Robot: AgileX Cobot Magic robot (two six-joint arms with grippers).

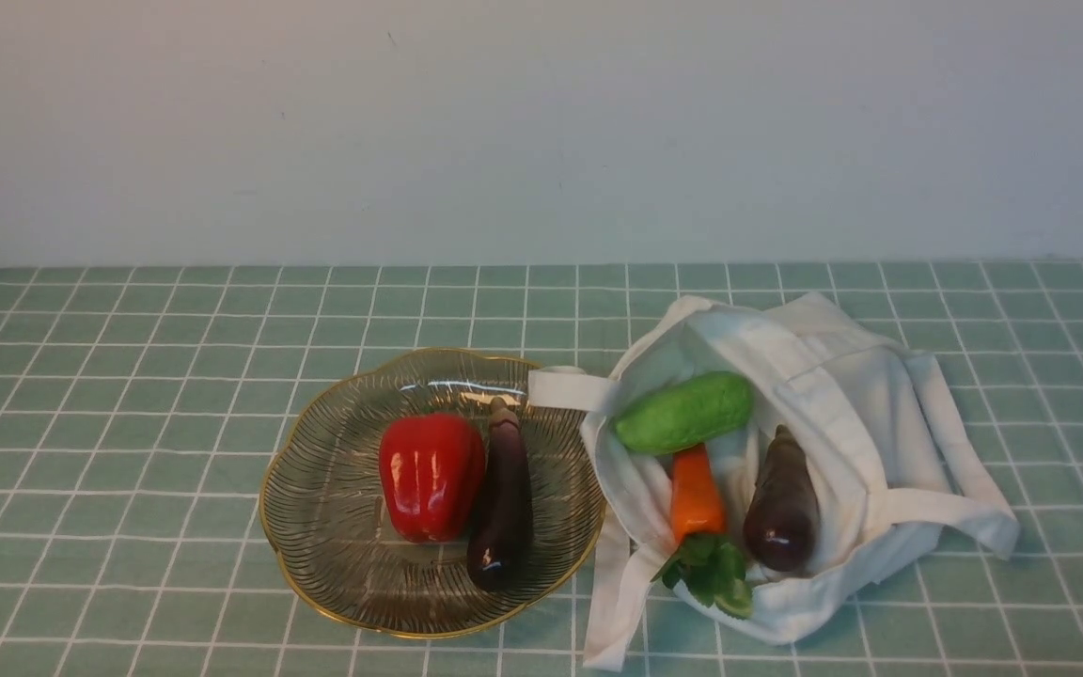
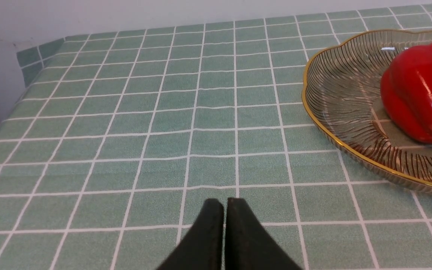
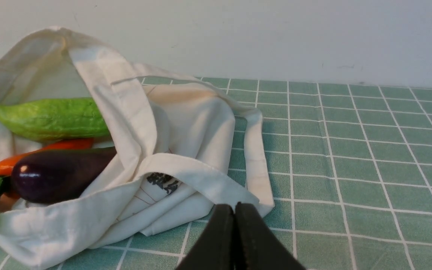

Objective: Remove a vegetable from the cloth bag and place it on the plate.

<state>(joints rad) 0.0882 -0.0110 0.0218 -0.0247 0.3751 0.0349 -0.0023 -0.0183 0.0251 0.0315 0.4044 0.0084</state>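
Observation:
The slim dark purple eggplant, the vegetable (image 1: 501, 498), lies on the glass plate (image 1: 335, 527) beside a red bell pepper (image 1: 431, 475). The white cloth bag (image 1: 842, 395) lies open to the plate's right. Neither arm shows in the front view. In the left wrist view my left gripper (image 2: 225, 200) is shut and empty over bare cloth, left of the plate (image 2: 336, 112) with the pepper (image 2: 422, 90). My right gripper (image 3: 234, 205) is shut and empty, just short of the bag (image 3: 186, 127) and its strap.
In the bag's mouth lie a green cucumber-like vegetable (image 1: 684, 412), an orange carrot (image 1: 696, 494) with green leaves, and a plumper dark eggplant (image 1: 781, 512). A green checked tablecloth (image 1: 128, 423) covers the table, with a white wall behind. The table's left edge (image 2: 21, 75) shows in the left wrist view.

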